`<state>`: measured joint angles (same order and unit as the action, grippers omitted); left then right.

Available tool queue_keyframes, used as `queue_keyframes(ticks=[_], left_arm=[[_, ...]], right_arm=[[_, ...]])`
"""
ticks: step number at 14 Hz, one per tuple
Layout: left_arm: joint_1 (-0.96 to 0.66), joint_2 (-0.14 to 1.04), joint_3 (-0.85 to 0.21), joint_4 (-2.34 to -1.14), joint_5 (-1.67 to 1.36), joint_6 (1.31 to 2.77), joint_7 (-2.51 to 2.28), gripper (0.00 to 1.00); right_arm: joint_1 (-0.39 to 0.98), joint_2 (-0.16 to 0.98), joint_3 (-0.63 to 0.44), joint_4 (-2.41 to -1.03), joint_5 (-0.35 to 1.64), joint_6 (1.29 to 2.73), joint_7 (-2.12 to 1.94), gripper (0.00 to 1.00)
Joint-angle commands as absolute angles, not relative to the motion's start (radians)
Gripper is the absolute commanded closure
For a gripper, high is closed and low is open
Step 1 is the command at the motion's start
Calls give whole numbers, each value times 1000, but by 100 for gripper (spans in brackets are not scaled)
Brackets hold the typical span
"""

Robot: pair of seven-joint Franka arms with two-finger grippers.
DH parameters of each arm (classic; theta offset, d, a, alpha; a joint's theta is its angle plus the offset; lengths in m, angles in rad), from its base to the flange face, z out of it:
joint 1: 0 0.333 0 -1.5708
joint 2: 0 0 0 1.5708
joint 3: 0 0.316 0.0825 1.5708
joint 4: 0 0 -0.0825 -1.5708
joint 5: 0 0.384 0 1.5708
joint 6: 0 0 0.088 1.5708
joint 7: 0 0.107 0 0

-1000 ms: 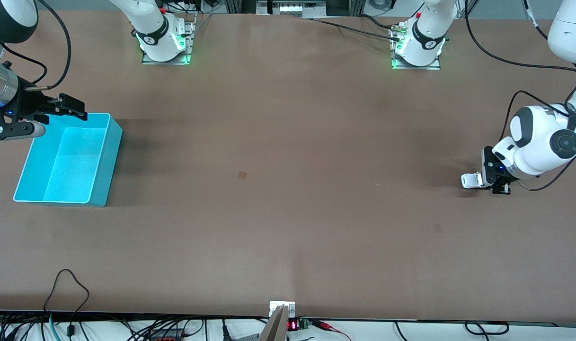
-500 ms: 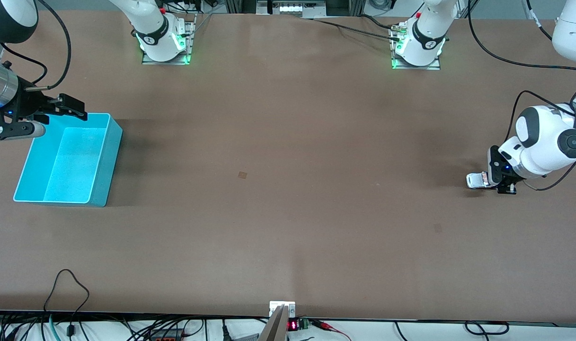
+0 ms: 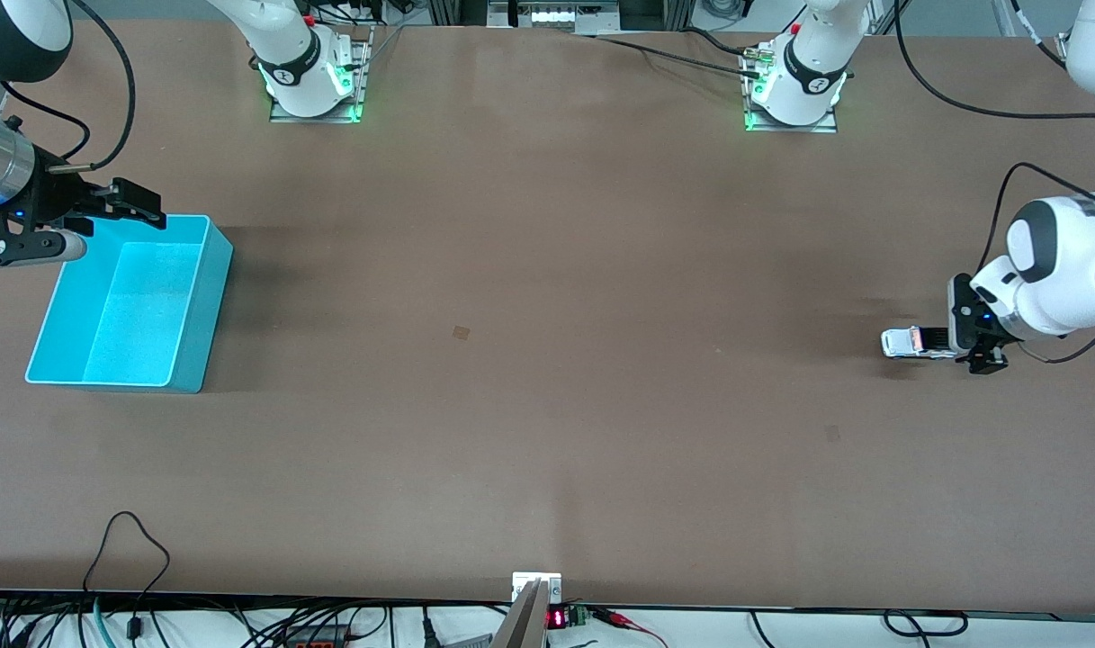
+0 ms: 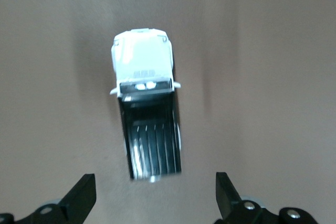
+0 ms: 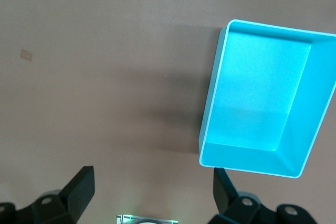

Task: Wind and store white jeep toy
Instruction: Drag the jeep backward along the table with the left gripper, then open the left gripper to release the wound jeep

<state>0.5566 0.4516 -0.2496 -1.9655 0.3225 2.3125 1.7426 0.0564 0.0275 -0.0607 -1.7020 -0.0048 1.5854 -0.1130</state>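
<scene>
The white jeep toy [image 3: 910, 343] stands on its wheels on the table near the left arm's end. In the left wrist view its white hood and black roof [image 4: 148, 121] lie just ahead of the fingertips, touching neither. My left gripper [image 3: 966, 341] [image 4: 155, 203] is low beside the toy's rear, open and holding nothing. My right gripper [image 3: 106, 220] [image 5: 152, 195] waits open and empty above the corner of the turquoise bin [image 3: 129, 306] nearest the robot bases.
The turquoise bin [image 5: 265, 108] is empty and sits at the right arm's end of the table. The arm bases [image 3: 313, 85] [image 3: 794, 94] stand along the edge farthest from the front camera. Cables [image 3: 133, 549] lie along the nearest edge.
My left gripper dragged the toy a little toward the left arm's end of the table, then opened and drew back from it. The right arm has not moved.
</scene>
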Motion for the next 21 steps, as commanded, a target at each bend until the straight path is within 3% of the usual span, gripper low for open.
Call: queue_keyframes(ticks=[1, 5, 14, 21], left_arm=[[558, 391, -276, -1967, 279, 2225, 1770, 0], [540, 333, -324, -1960, 209, 2142, 1761, 0], [410, 255, -322, -1962, 72, 2140, 1740, 0], [350, 229, -322, -1959, -40, 2141, 1323, 0]], right_arm=[[52, 28, -58, -1692, -5, 1571, -112, 0], [52, 28, -58, -1692, -5, 1572, -112, 0], [52, 28, -58, -1692, -3, 1572, -112, 0], [31, 40, -58, -1692, -2, 1572, -115, 0]])
